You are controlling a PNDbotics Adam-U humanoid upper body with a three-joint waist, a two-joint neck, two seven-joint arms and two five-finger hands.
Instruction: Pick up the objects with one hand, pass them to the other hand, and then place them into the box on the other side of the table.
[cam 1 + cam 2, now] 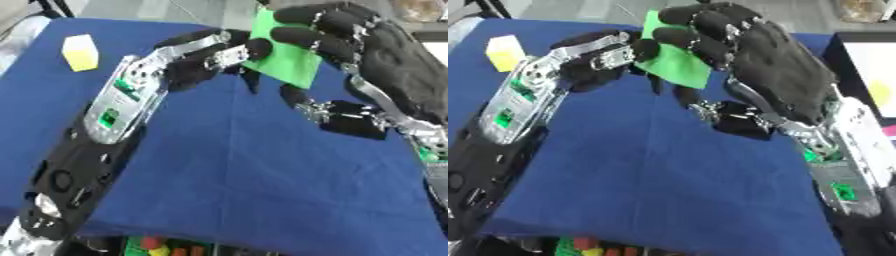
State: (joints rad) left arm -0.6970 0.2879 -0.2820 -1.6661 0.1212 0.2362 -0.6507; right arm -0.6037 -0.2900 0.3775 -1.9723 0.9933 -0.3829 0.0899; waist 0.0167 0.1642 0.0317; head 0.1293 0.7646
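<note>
Green and flat-faced, the block (289,60) is held up in the air above the far middle of the table (262,170), between the two hands. Its broad face tilts toward the camera, and its long axis runs on a slant from the upper left down to the lower right, with the lower corner pointing toward the right hand's thumb.

The right hand (780,75) comes in from the right side and covers the block's upper right part: its fingers (328,30) are curled over the top edge and the front face, while the thumb sticks out below the block, apart from the fingers. The left hand (197,55) reaches up from the lower left, its fingers bent toward the block's left edge; its fingertips touch or nearly touch that edge, and whether they actually pinch it cannot be told.

Blue cloth covers the table under both arms. A pale yellow block (80,51) stands on the cloth at the far left, well apart from the hands. Below the near edge of the table, a few small coloured things (162,246) show, red, yellow and green among them.
</note>
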